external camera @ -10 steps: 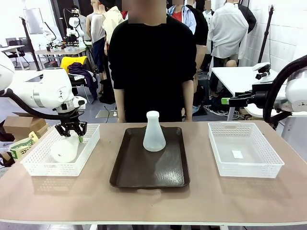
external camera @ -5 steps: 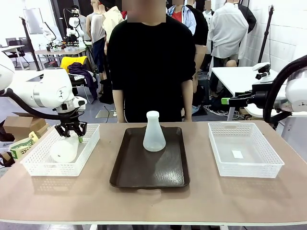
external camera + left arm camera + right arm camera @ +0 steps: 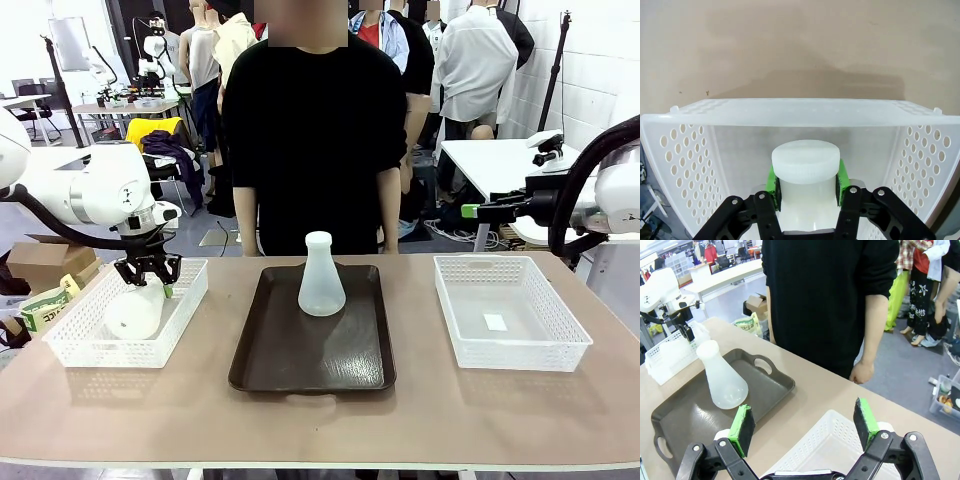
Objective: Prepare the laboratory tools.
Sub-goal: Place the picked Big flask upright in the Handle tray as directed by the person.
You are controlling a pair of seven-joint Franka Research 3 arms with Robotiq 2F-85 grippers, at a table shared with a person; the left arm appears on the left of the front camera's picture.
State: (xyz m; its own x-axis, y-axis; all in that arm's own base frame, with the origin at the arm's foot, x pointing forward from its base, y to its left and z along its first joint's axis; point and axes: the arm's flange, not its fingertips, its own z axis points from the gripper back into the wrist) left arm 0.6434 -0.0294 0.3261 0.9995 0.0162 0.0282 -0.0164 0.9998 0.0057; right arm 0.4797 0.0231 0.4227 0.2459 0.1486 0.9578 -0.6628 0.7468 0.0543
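Two flasks. One flask (image 3: 321,277) upright on far part of brown tray (image 3: 313,370), table centre. Second flask (image 3: 135,308) lying tilted in left basket (image 3: 75,352), neck up. Two white baskets: left one holds flask, right basket (image 3: 510,350) holds only small white slip.

Left gripper (image 3: 148,283) inside left basket, green pads (image 3: 771,180) pinching second flask's neck. Right gripper (image 3: 804,422) above right basket, jaws spread wide.

Nothing moved since earlier frames; person stands unchanged behind tray.
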